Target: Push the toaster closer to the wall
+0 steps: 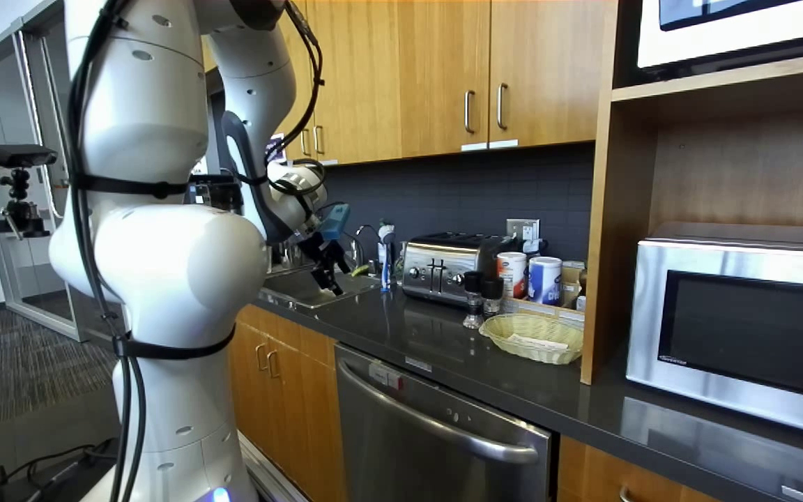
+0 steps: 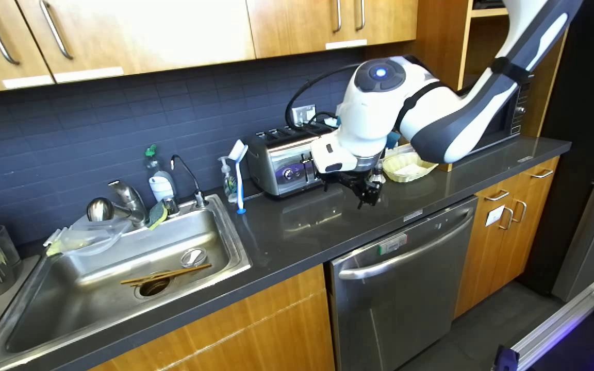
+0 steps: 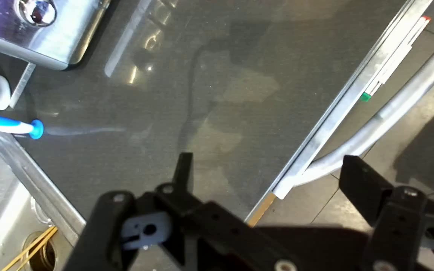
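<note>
"Silver, boxy metal toaster (image 1: 440, 272): state position."
"Upright on the dark grey, glossy surface (image 1: 415, 335), near the flat, dark grey tiled wall (image 1: 415, 199)."
"State of the jaws?"
"Spread wide apart, above the surface, clear of the toaster."

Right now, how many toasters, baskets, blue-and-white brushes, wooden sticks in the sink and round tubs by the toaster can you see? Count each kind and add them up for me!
Toaster: 1
Basket: 1
Blue-and-white brush: 1
Wooden sticks in the sink: 2
Round tubs: 2
Total: 7
</note>
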### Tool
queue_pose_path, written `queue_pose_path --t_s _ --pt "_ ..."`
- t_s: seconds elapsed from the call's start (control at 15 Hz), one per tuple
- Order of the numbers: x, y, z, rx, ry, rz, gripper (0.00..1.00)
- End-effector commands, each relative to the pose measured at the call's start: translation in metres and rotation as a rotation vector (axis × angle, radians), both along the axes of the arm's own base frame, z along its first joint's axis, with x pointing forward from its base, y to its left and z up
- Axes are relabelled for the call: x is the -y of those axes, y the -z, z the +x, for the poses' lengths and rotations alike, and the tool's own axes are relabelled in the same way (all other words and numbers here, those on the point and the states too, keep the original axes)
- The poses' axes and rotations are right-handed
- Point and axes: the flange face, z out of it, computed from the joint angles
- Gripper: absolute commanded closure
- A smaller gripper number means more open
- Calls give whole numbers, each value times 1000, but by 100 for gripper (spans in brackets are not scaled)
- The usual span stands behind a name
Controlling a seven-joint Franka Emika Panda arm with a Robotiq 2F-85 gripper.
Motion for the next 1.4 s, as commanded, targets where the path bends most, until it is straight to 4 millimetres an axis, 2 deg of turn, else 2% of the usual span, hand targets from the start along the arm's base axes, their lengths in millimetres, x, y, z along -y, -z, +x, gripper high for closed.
queue_pose_path --t_s 0.0,0.2,0.27,0.4,0.47,0.8,1.0,1.2,1.33 --pt "-16 0 15 17 -13 26 0" --pt "-19 -3 25 19 -4 41 2" --pt "-19 -4 28 18 4 48 26" --pt "-15 -6 36 21 20 61 29" --pt "-12 -8 39 22 28 68 35" --pt "7 -20 64 44 97 107 77" --pt "13 -21 76 58 130 125 98" --pt "13 -13 83 58 158 137 100" --pt "14 0 88 55 178 135 100"
